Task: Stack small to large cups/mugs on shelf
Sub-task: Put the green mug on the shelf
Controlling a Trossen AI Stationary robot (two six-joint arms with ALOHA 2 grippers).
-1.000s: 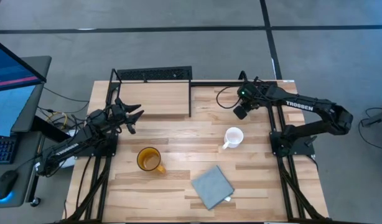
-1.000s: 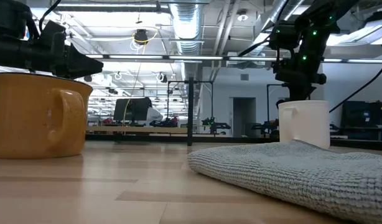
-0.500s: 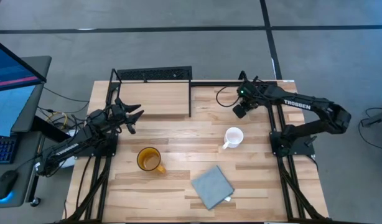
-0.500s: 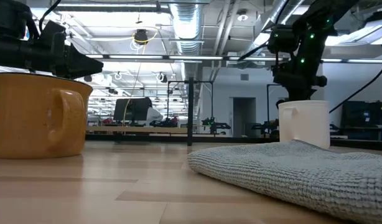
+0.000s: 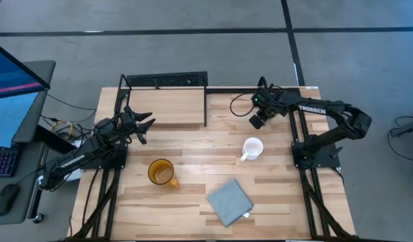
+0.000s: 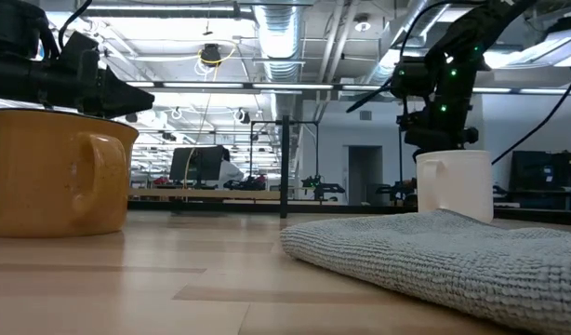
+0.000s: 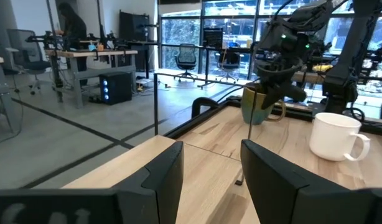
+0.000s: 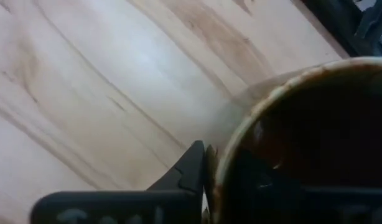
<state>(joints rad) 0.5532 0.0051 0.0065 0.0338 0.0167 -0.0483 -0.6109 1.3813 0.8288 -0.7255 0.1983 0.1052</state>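
The left end effector hovers released off the shelf's front-left corner. The yellow mug and cloth lie on open tabletop nearer the front. The white mug stands mid-right. The right end effector, arm lettered TROSSEN, grips the olive mug's rim right of the shelf.

Right claw shifted slightly toward shelf

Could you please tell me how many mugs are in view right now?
3. The yellow-orange mug stands front-left on the table, the white mug right of centre, and the olive-brown mug sits under the right gripper, its rim between the fingers.
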